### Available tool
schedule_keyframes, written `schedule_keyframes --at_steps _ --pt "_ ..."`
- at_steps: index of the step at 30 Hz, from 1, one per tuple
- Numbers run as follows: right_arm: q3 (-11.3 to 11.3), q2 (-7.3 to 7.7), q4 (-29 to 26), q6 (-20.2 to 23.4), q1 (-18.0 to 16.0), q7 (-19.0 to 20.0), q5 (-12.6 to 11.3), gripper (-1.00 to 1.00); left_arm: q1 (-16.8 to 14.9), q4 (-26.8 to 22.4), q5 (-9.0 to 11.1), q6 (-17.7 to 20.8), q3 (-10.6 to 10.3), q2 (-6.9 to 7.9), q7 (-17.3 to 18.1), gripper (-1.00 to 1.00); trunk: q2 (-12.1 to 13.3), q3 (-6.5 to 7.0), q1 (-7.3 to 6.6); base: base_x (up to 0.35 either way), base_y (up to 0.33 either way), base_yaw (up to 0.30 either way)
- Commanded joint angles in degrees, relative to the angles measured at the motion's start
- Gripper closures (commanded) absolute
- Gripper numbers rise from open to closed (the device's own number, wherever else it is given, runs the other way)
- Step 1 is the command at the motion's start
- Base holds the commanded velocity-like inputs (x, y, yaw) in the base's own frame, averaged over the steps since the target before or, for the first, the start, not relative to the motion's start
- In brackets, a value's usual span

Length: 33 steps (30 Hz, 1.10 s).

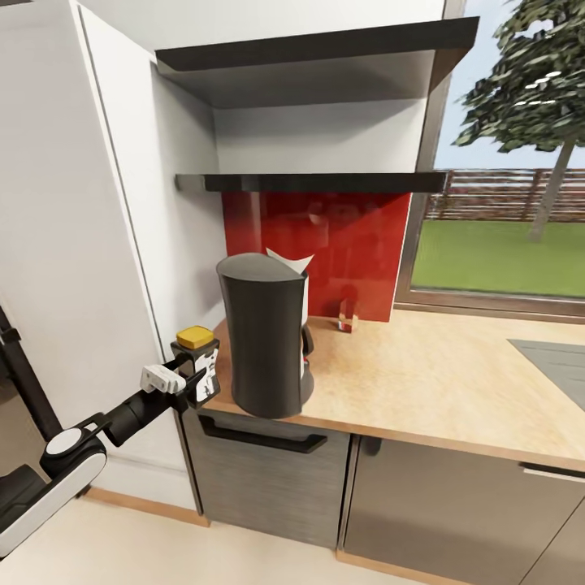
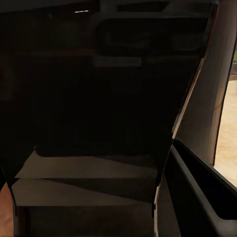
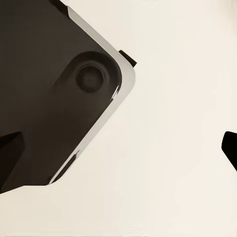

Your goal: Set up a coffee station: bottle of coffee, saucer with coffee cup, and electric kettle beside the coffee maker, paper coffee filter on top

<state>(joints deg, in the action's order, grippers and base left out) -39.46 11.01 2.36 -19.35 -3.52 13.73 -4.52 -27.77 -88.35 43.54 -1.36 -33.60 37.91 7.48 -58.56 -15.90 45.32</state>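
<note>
Our left gripper (image 1: pixel 197 375), jaws clamped on the bottle of coffee (image 1: pixel 199 360), reaches the tabletop (image 1: pixel 422 390).
We should lower it gently beside the coffee maker (image 1: pixel 264 333), avoiding contact.

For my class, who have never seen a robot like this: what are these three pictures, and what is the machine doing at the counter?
These are simulator renders of a wheeled robot with two arms. The large picture comes from a camera on its head, looking down at a kitchen. The countertop carries the coffee maker, with a white paper coffee filter on top. The left gripper is closed around the bottle of coffee, a dark jar with an amber lid, at the counter's edge beside the coffee maker. A small red and white item stands by the red back wall. The other two pictures come from cameras on the wrists: the left one is too dark and close to read, and the right one looks at pale floor and a dark robot part.
</note>
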Motion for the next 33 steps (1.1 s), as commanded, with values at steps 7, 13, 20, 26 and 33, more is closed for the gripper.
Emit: schedule_keyframes --at_steps 7,13,20,26,33 --pt "-0.27 -0.02 0.21 -0.34 -0.08 0.33 -0.49 -1.00 -0.09 0.02 0.50 -0.18 -0.15 0.06 0.08 1.00 -0.05 -0.07 0.01 0.036 0.000 0.000" --pt "-0.27 -0.02 0.21 -0.34 -0.08 0.33 -0.49 -1.00 -0.09 0.02 0.50 -0.20 -0.15 0.06 0.08 1.00 -0.05 -0.07 0.01 0.084 0.000 0.000" --pt "-0.27 -0.02 0.20 -0.34 -0.08 0.33 -0.49 -1.00 -0.09 0.02 0.50 -0.22 -0.15 0.06 0.08 1.00 -0.05 -0.07 0.01 0.123 0.017 0.000" --pt "-0.27 -0.02 0.21 -0.34 -0.08 0.33 -0.49 -1.00 -0.09 0.02 0.50 -0.16 -0.15 0.06 0.08 1.00 -0.05 -0.07 0.01 0.057 0.010 0.000" --pt "-0.27 -0.02 0.20 -0.34 -0.08 0.33 -0.49 -1.00 -0.09 0.02 0.50 -0.16 -0.15 0.06 0.08 1.00 -0.05 -0.07 0.01 0.051 0.053 0.000"
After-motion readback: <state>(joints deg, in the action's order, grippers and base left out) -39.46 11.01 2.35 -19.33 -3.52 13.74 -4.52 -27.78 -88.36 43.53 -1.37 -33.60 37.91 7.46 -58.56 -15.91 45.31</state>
